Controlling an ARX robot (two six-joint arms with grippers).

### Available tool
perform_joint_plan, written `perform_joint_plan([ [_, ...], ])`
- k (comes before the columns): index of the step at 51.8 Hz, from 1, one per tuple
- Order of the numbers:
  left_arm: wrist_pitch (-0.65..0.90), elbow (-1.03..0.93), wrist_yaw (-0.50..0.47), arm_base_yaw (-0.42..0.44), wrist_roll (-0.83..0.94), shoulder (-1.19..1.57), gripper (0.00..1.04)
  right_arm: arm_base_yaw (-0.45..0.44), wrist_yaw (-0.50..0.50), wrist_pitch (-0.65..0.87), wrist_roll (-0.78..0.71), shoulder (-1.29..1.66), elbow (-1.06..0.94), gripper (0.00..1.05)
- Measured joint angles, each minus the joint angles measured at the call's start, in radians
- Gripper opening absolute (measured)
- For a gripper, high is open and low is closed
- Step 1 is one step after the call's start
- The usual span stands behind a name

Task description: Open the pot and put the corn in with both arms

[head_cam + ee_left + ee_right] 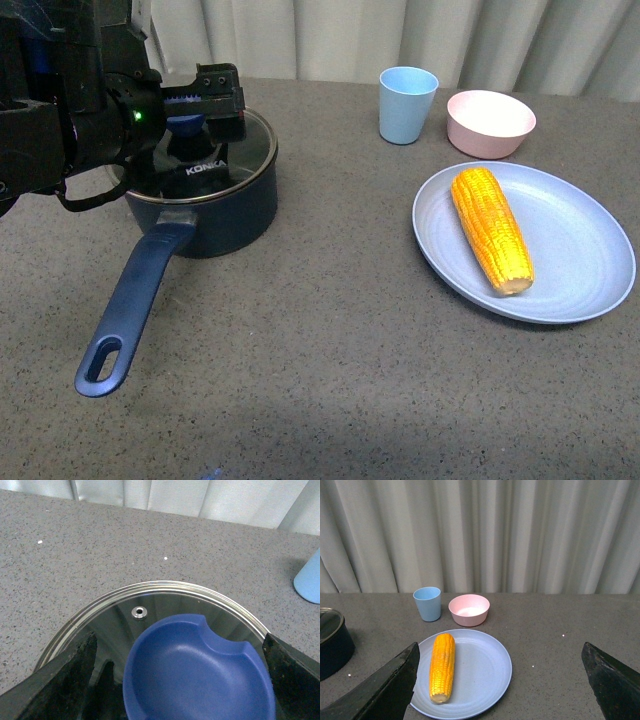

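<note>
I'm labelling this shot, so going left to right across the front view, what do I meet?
The pot → blue cup → pink bowl. The corn and its plate overlap the cup and bowl sideways, so they're left out.

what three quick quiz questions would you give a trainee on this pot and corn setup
1. True or false: the glass lid is off the pot.
2. The corn cob lies on: A) a pink bowl B) the blue-grey plate C) the bare table.
3. Which gripper straddles the lid's blue knob, and is it open or shut?

Key:
1. False. The lid sits on the pot.
2. B.
3. The left gripper, open around the knob.
</note>
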Motion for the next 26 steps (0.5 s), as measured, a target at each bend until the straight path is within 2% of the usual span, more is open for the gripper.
perform_joint_plan([
  [19,0.000,0.013,-0.004,0.002,-0.022,0.009,0.98,0.000,0.000,0.000,0.000,0.000,0.000,0.95],
  [26,0.000,0.014,0.005,0.001,-0.024,0.009,0.69,0.000,0.000,0.000,0.000,0.000,0.000,0.95],
])
